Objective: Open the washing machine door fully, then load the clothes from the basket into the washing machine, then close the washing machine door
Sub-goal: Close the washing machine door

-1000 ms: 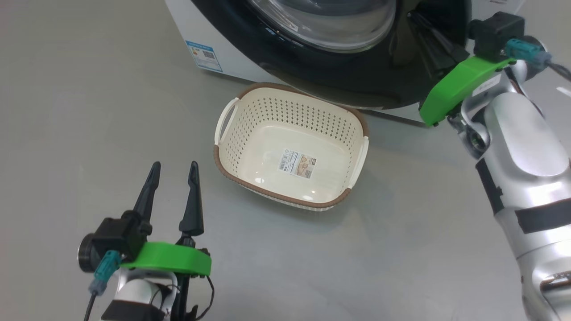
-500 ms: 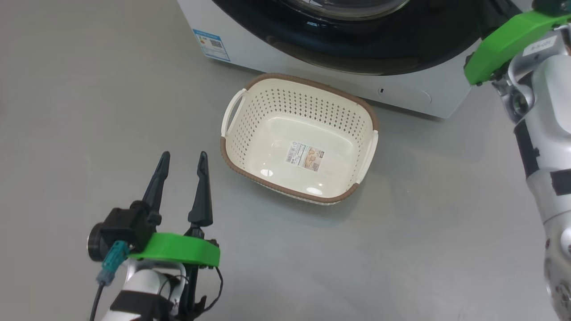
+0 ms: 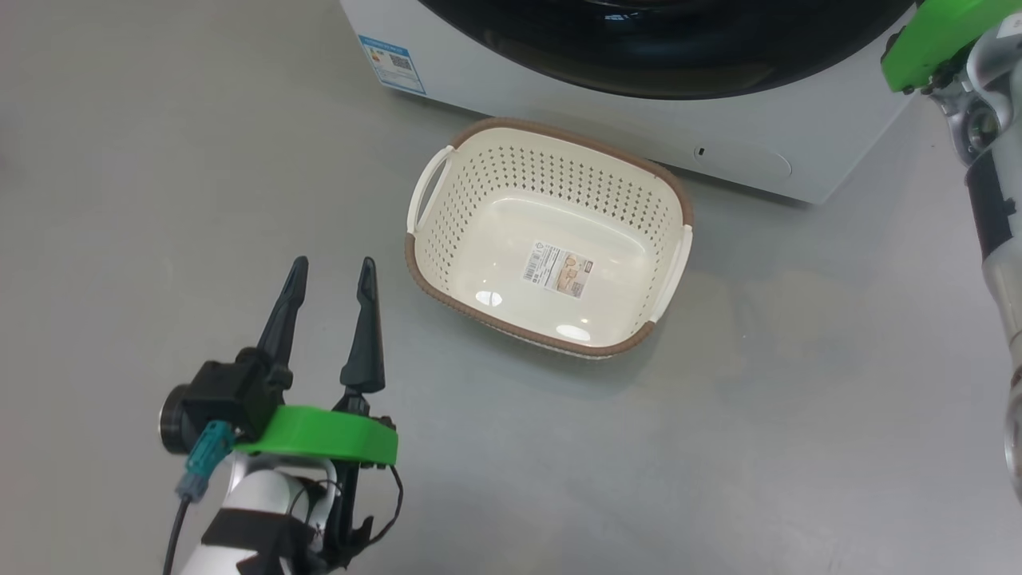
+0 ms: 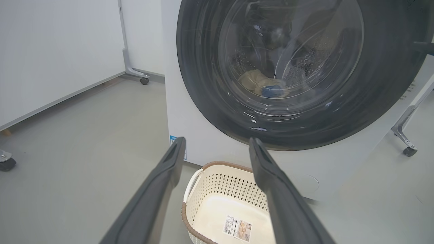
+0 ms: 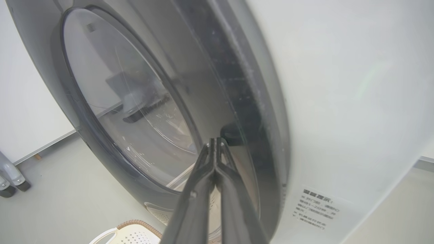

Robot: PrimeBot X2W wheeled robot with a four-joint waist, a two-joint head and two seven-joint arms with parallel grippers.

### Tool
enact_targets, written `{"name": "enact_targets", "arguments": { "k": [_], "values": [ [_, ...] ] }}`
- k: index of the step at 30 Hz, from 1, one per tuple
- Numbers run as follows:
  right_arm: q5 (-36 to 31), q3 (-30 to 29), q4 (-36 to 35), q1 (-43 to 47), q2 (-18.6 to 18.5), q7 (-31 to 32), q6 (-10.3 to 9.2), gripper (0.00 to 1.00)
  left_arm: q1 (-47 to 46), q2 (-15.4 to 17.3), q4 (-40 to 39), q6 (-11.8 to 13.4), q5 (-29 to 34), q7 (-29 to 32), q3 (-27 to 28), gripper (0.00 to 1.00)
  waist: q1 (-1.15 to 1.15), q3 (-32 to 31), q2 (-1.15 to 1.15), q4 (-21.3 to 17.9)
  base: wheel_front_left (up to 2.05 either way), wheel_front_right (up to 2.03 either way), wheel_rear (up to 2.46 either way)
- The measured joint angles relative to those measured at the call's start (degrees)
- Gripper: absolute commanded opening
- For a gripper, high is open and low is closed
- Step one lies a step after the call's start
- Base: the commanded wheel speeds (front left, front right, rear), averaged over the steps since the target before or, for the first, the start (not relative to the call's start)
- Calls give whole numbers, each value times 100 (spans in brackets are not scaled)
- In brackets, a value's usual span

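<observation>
1. Blue sticker (image 3: 391, 64) on the washing machine's (image 3: 742, 128) lower front corner; side label (image 5: 315, 206); neither print is readable.
2. Basket (image 3: 543, 180) on floor (image 3: 718, 439) just before the machine, its bottom sticker (image 3: 557, 270) unreadable.
3. Clothes (image 4: 257, 81) inside, behind door (image 4: 298, 128) glass.
4. Left gripper (image 3: 333, 261) spread wide, empty, beside basket. Right gripper (image 5: 216, 139) pinched closed, empty, tips at door's edge.

Black door (image 4: 298, 67) against white washer (image 3: 519, 80) — yellow garment (image 4: 254, 81) behind glass, cream basket (image 3: 543, 180) in front

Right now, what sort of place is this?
Probably a test lab, not a home laundry: a washing machine stands on bare grey floor, with a white partition on castors nearby.
</observation>
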Motion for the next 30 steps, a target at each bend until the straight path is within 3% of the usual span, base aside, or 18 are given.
{"name": "enact_targets", "arguments": {
  "k": [6,16,30],
  "values": [
    [-153,-42,267,-104,52,-118,1,0,0,-76,41,-49,48,0,69,100,0,-12,0,-35,0,0,0],
    [14,472,143,45,253,-260,-2,0,4,-134,126,-141,103,0,249,100,0,-146,0,-222,0,0,0],
    [695,955,-2189,2265,401,-283,-2,0,281,-9,229,-62,147,3,398,100,-1,-646,0,-877,0,0,0]
  ]
}}
